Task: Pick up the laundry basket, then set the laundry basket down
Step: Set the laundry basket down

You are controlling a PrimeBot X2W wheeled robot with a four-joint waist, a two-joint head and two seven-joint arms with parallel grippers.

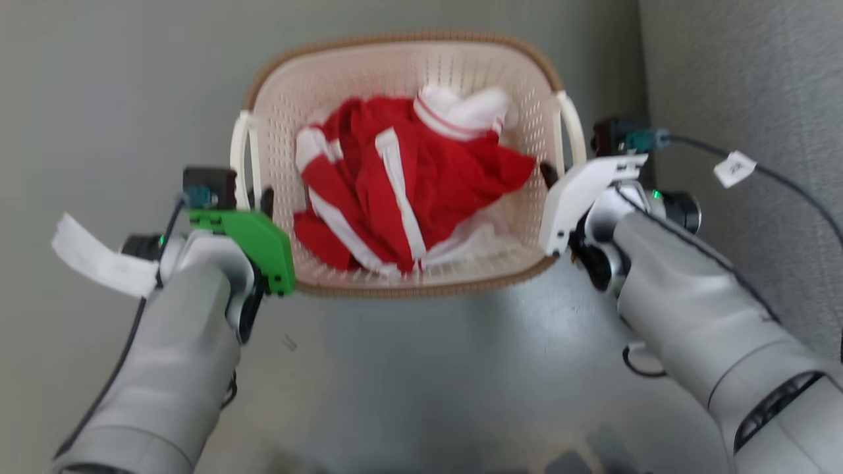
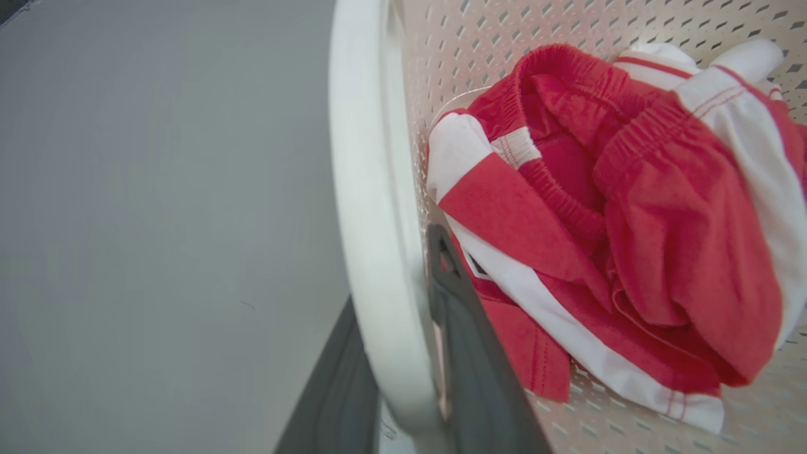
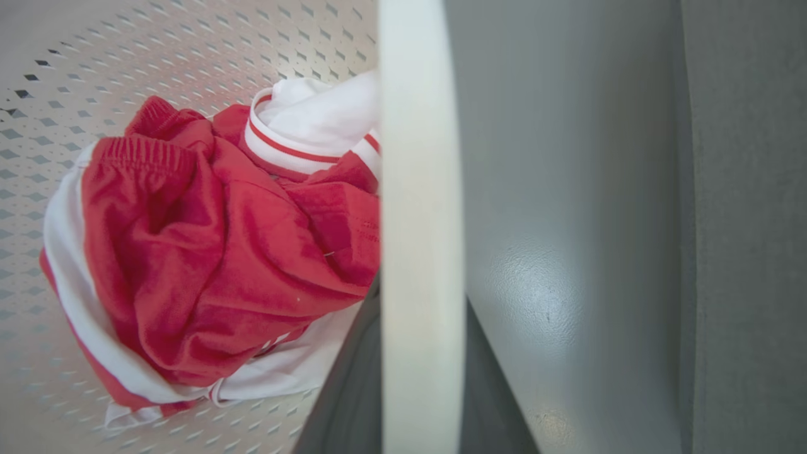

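The laundry basket (image 1: 395,72) is cream-white and perforated, with a brown rim, and sits at the top centre of the head view. It holds crumpled red-and-white clothes (image 1: 408,191). My left gripper (image 1: 253,201) is shut on the basket's white left handle (image 1: 240,155). In the left wrist view that handle (image 2: 372,189) runs between the two dark fingers (image 2: 470,359). My right gripper (image 1: 560,174) is shut on the white right handle (image 1: 574,128). In the right wrist view that handle (image 3: 421,189) stands between the fingers (image 3: 347,391). I cannot tell whether the basket touches the floor.
Smooth grey floor (image 1: 428,368) lies under and before the basket. A grey textured surface (image 1: 744,79) rises close on the right, just beyond my right arm. A black cable with a white tag (image 1: 734,168) trails from the right wrist. A white tag (image 1: 99,260) hangs off the left wrist.
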